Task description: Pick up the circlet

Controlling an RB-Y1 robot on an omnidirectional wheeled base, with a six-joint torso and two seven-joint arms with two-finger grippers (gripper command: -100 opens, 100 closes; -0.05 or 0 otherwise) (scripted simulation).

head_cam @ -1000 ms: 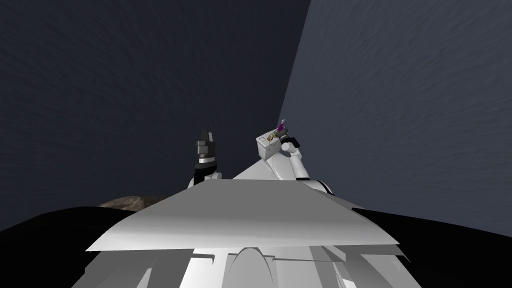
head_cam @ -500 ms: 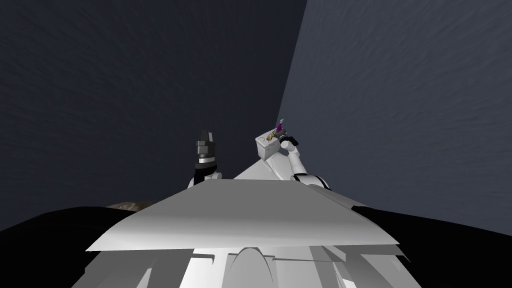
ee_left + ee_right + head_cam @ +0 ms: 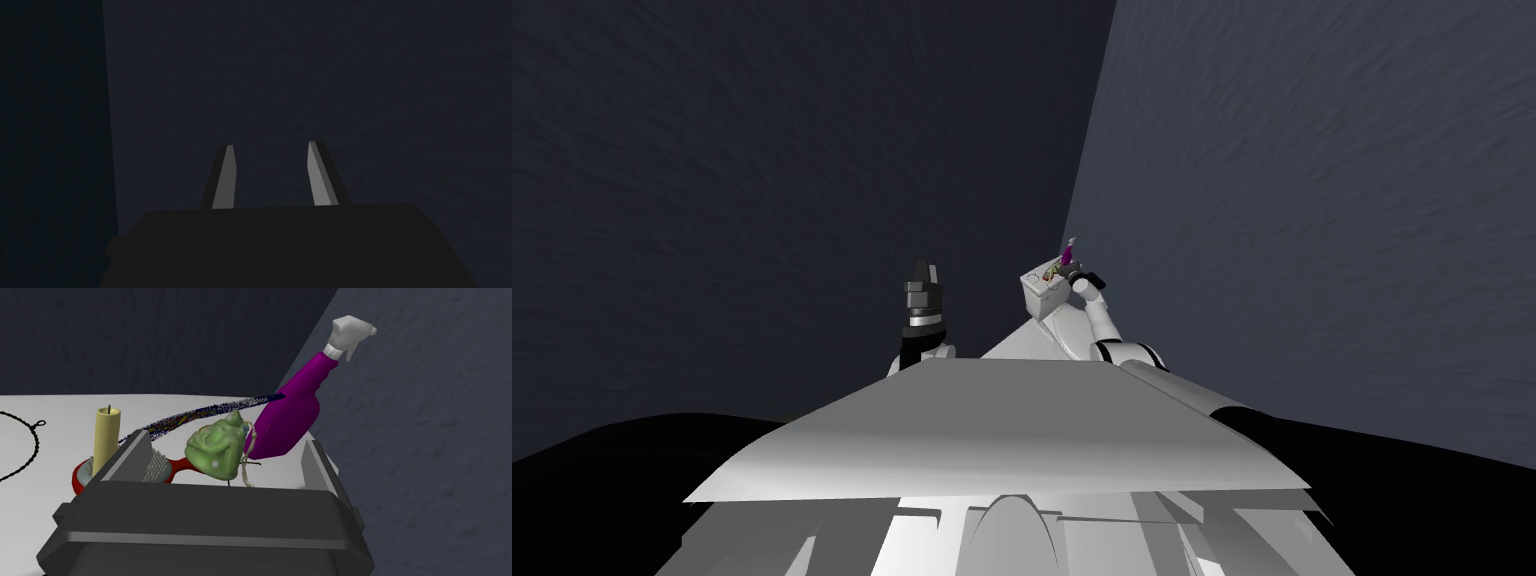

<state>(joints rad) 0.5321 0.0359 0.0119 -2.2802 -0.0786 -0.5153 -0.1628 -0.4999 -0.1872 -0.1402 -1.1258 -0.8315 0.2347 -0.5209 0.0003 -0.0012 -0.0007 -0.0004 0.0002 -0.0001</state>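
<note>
Circlet (image 3: 190, 416) — a dark arc — runs half-hidden behind the green figure (image 3: 217, 450), right fingers (image 3: 131, 458) spread empty.

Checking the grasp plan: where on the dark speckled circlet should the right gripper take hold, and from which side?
Grip the circlet by its thin band, on the bare stretch between the candle and the green figure, jaws straddling it, probably from above: farther along, the figure and the purple spray bottle crowd it.

White forearm (image 3: 1100, 320) with dark joints; left pincer (image 3: 270, 145) of grey blades, dark box.
</note>
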